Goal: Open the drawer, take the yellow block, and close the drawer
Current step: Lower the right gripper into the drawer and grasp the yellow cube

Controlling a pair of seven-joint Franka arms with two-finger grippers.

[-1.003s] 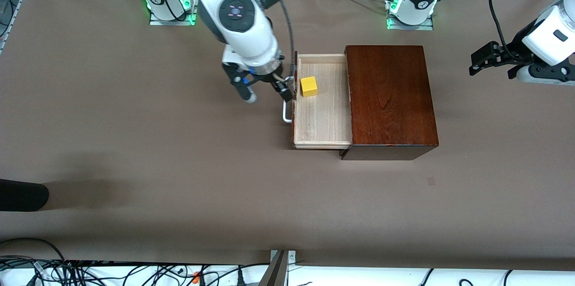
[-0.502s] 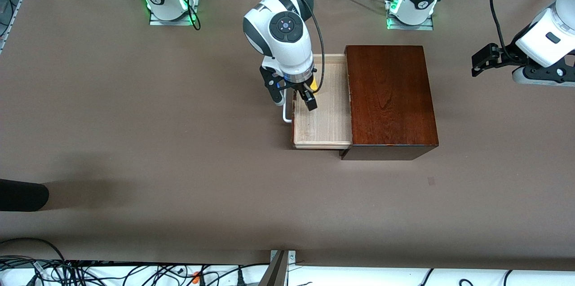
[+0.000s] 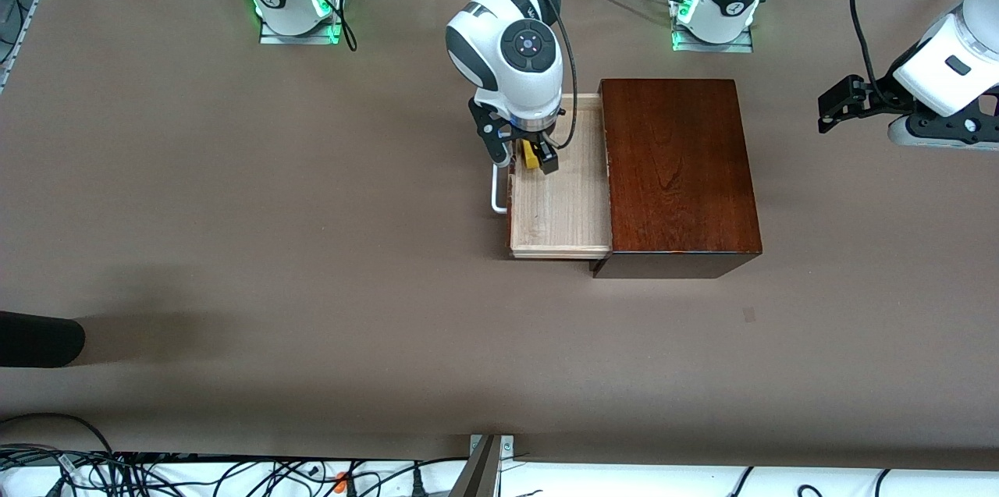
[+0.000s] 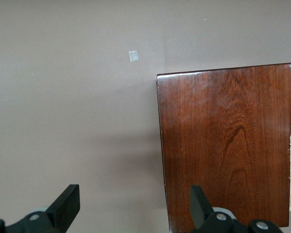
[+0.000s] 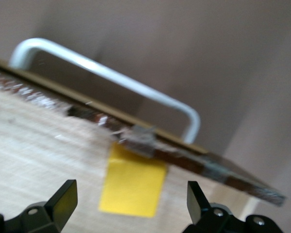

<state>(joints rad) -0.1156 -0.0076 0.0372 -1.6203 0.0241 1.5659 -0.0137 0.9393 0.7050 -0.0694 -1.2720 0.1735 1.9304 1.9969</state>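
The drawer [image 3: 560, 208] is pulled out of the dark mahogany box [image 3: 679, 169], with its white loop handle [image 3: 497, 197] toward the right arm's end. The yellow block [image 3: 531, 160] lies in the pale tray next to the drawer front. My right gripper [image 3: 524, 155] is open over the block, one finger on each side. In the right wrist view the block [image 5: 132, 187] sits between the open fingers [image 5: 63, 199], by the drawer front [image 5: 184, 155] and handle [image 5: 111, 77]. My left gripper [image 3: 839, 103] waits open in the air past the box's end; its wrist view shows the box top [image 4: 225, 145].
A black object [image 3: 39, 339] juts in at the table edge nearer the front camera, toward the right arm's end. A small pale mark [image 3: 749, 315] lies on the table nearer the camera than the box. Cables run along the near edge.
My right gripper has moved from beside the handle to over the open drawer and now straddles the yellow block. The left arm has barely shifted.
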